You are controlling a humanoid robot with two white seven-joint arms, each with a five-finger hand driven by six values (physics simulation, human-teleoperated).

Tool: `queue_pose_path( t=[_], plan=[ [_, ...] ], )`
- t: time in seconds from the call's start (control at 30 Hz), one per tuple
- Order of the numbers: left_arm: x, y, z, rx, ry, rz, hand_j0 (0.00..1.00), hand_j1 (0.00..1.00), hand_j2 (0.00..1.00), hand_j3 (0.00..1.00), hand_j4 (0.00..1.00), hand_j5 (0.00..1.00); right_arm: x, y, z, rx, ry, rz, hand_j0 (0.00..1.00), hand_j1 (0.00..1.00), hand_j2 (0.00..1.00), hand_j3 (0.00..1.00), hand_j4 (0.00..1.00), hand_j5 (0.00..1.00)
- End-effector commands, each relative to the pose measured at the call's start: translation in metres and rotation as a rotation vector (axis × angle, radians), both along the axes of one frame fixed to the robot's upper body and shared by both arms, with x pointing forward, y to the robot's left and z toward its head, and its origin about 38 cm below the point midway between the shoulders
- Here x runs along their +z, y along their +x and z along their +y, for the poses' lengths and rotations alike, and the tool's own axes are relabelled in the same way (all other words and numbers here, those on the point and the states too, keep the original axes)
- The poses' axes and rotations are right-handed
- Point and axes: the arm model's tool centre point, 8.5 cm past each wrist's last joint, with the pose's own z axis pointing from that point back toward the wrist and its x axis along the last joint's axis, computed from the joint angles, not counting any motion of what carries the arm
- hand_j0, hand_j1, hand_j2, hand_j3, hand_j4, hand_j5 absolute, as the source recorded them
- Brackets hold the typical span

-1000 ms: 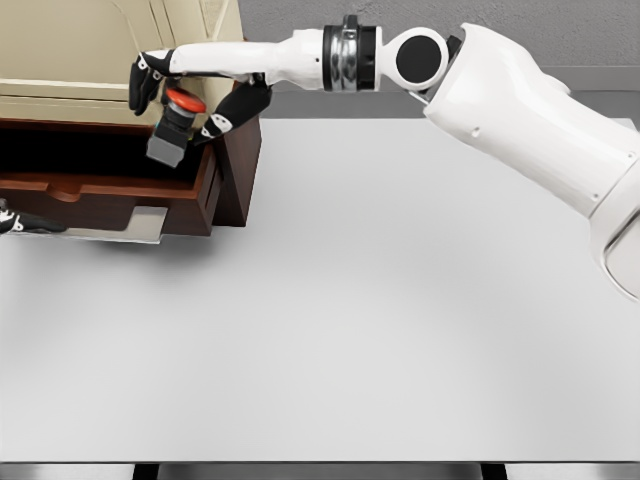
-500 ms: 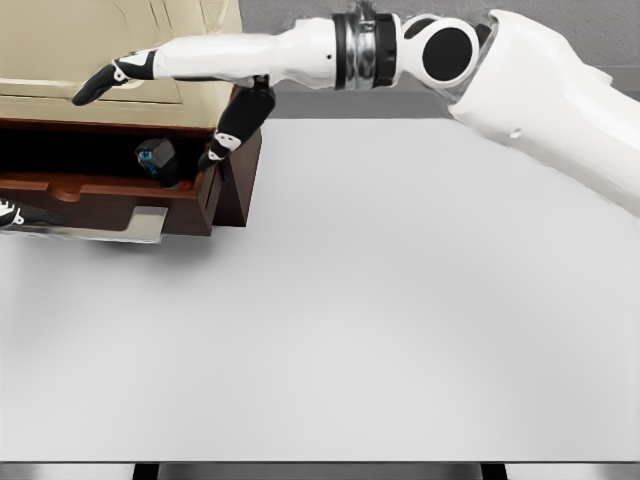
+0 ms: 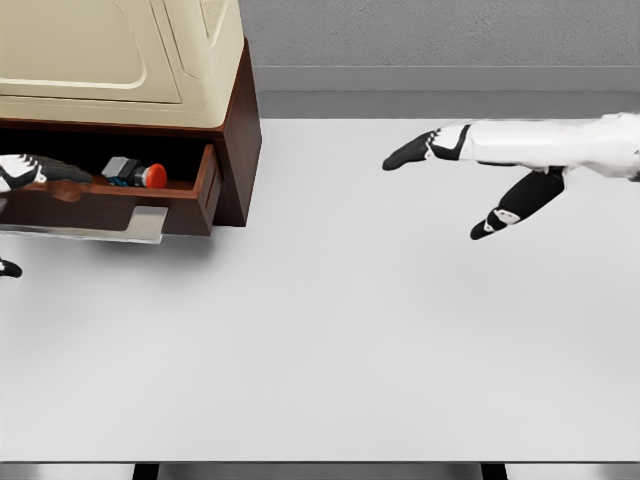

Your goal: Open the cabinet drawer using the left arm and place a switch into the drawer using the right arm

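Over on the far left of the table [image 3: 330, 330], your drawer [image 3: 110, 205] is pulled out of the cabinet [image 3: 232, 120], and the switch [image 3: 135, 174] is lying on its side inside it, red button pointing right, up near the drawer's right end. Nothing is touching it.

Your right hand [image 3: 470, 170] is well apart from the cabinet, hanging over the bare table on the right side of the head view. The arm comes in nearly level from the right edge. The hand is spread wide and flat with nothing in it: the long fingers [image 3: 408, 155] stretch out to the left toward the cabinet, and the thumb [image 3: 508, 212] drops down and away from them at an angle. Dark fingertips, white palm, no curl at all.

Your left hand [image 3: 25, 172] only peeks in at the left edge, right at the drawer front, with a dark fingertip reaching in over the drawer's front board. 1 more dark bit shows lower down at the edge. Too little of it is in frame, so I can't tell if it's gripping anything or just resting there.
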Motion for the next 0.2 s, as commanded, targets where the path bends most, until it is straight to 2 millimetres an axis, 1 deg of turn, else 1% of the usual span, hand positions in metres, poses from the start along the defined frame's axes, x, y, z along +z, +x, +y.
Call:
queue_pose_path(
  t=[0.0, 0.03, 0.1, 0.13, 0.17],
  plan=[
    [-0.004, 0.005, -0.011, -0.022, -0.054, -0.016, 1.0, 1.0, 1.0, 1.0, 1.0, 1.0, -0.006, 0.002, 0.025, 0.065, -0.017, -0.007, 1.0, 1.0, 1.0, 1.0, 1.0, 1.0],
    [-0.003, 0.008, -0.016, -0.033, -0.076, -0.03, 1.0, 1.0, 1.0, 1.0, 1.0, 1.0, -0.006, 0.002, 0.027, 0.072, -0.021, -0.012, 1.0, 1.0, 1.0, 1.0, 1.0, 1.0],
    [-0.003, 0.012, -0.024, -0.053, -0.098, -0.053, 1.0, 1.0, 1.0, 1.0, 1.0, 1.0, 0.001, 0.002, 0.031, 0.085, -0.025, -0.038, 1.0, 1.0, 1.0, 1.0, 1.0, 1.0],
    [-0.005, 0.013, -0.027, -0.06, -0.112, -0.055, 1.0, 1.0, 1.0, 1.0, 1.0, 1.0, 0.002, 0.003, 0.049, 0.127, -0.019, -0.043, 1.0, 1.0, 1.0, 1.0, 1.0, 1.0],
    [-0.009, 0.014, -0.031, -0.069, -0.122, -0.056, 1.0, 1.0, 1.0, 1.0, 1.0, 1.0, -0.009, 0.005, 0.064, 0.164, -0.041, -0.035, 1.0, 1.0, 1.0, 1.0, 1.0, 1.0]
  ],
)
